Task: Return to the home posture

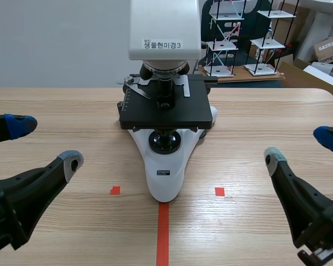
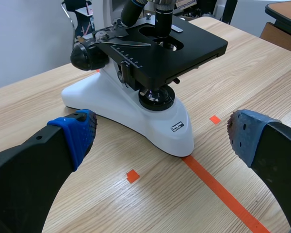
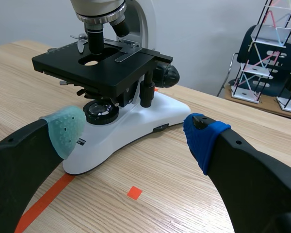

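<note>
Both spread wide, holding nothing: left gripper (image 1: 44,143) at 8 o'clock, right gripper (image 1: 301,147) at 4 o'clock of microscope (image 1: 165,172), fingers aimed toward 12. Risk: inward swing while retracting, clipping stage (image 1: 188,113) or base. Microscope mid-table, long axis 6–12, base nose toward 6.

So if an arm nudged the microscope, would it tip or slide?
Probably it would slide rather than tip: the microscope stands on a broad white base flat on the wooden table. It looks solidly built, so likely heavy and rigid. A push high on its bulky head seems riskier, and the objective lenses look fragile.
</note>
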Controlling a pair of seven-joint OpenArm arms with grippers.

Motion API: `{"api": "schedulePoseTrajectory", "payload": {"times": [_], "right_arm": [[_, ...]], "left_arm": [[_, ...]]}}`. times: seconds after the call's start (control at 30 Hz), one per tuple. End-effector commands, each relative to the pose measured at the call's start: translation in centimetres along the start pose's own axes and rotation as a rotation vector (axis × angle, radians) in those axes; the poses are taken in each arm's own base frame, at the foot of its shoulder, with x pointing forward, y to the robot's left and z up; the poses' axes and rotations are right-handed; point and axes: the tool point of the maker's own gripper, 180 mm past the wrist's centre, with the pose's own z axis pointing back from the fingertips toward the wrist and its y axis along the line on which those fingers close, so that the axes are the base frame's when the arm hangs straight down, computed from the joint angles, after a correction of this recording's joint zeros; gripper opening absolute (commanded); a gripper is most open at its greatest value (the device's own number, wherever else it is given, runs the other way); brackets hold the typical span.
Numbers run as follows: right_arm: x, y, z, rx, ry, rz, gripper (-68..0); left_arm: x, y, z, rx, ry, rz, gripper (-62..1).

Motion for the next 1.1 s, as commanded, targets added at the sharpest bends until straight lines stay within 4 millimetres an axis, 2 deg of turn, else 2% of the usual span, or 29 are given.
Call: {"api": "schedulePoseTrajectory", "payload": {"times": [0.0, 0.17, 0.3, 1.07], "right_arm": [[0.96, -0.23, -0.22, 0.003, -0.036, 0.009, -21.9], [1.37, -0.23, -0.18, 0.002, -0.059, 0.008, -21.6], [1.43, -0.19, -0.07, 0.001, -0.063, 0.003, -14.6], [1.38, -0.17, -0.03, 0.001, -0.06, 0.003, -14.4]], "left_arm": [[0.61, -0.06, -0.02, 0.003, -0.026, 0.006, -4.3], [0.61, -0.06, -0.02, 0.003, -0.026, 0.006, -4.3], [0.61, -0.06, -0.02, 0.003, -0.026, 0.006, -4.3], [0.61, -0.06, -0.02, 0.003, -0.026, 0.006, -4.3]]}}
